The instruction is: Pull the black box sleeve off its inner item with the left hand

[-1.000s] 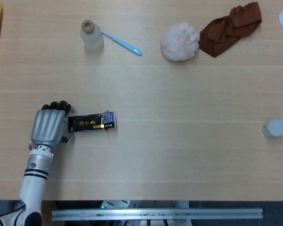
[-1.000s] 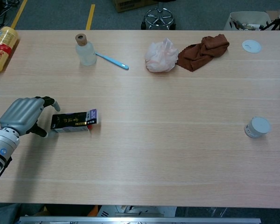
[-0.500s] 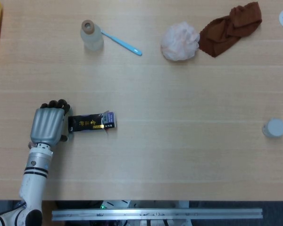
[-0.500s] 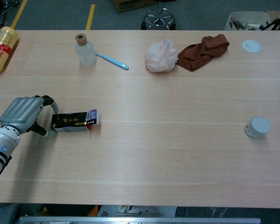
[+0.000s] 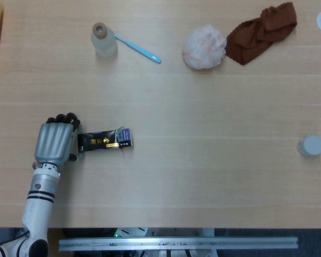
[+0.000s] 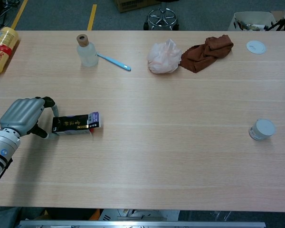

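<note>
Over the last second the left hand point(image 5: 55, 143) has barely shifted: it drew slightly left, then came back against the left end of the black sleeve point(image 5: 98, 141), which has hardly moved on the table point(image 5: 203, 160). A purple end flap of the sleeve stands open at its right end, about as much as before. So the pull has likely made little headway.

The fingers point(image 6: 48, 101) are curled at the sleeve's end; whether they grip it or only touch it I cannot tell. The right hand is out of sight.

Far left stands a clear bottle point(image 6: 87, 51), contents unclear, with a blue toothbrush point(image 6: 113, 62) beside it. A small white jar point(image 6: 261, 129) sits near right, closed.
</note>
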Controlling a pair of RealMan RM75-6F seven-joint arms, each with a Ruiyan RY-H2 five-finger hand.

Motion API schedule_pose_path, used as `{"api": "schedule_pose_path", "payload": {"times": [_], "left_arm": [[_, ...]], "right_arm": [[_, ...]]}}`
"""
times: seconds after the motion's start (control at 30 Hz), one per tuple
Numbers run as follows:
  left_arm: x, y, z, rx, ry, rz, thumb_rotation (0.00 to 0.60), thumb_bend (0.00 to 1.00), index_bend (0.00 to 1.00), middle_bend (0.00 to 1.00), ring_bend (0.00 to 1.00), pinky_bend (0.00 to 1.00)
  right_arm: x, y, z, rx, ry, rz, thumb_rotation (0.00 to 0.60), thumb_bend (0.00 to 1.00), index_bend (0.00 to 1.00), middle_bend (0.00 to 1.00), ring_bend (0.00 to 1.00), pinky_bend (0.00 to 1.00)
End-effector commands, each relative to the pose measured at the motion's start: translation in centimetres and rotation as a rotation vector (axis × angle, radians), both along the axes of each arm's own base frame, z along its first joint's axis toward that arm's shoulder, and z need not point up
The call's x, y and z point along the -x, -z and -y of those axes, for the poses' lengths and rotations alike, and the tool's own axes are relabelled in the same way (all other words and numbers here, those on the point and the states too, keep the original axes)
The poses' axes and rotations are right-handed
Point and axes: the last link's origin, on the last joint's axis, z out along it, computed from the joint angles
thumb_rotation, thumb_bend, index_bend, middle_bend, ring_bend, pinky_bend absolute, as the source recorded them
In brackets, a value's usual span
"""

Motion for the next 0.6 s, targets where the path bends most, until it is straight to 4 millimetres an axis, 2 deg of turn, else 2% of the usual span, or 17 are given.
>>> {"api": "schedule_pose_path", "payload": {"times": [0.03, 0.4, 0.6], "left_arm": [[-0.1, 0.0, 0.0, -0.001, 0.004, 0.0, 0.6, 0.1, 0.53, 0.28, 0.26, 0.34], [-0.8, -0.7, 0.2, -0.019, 0.041, -0.013, 0.6, 0.1, 0.56, 0.28, 0.26, 0.34], [-1.9, -1.9, 0.2, -0.051, 0.085, -0.024, 0.6, 0.1, 0.57, 0.28, 0.26, 0.34]], "right_arm": [[0.0, 0.0, 0.0, 0.0, 0.0, 0.0, 0.6, 0.24, 0.47, 0.38, 0.25, 0.29], [0.0, 0.0, 0.0, -0.001, 0.0, 0.001, 0.6, 0.24, 0.47, 0.38, 0.25, 0.29], [0.0, 0.1, 0.1, -0.001, 0.0, 0.001, 0.6, 0.24, 0.47, 0.38, 0.25, 0.29]]}}
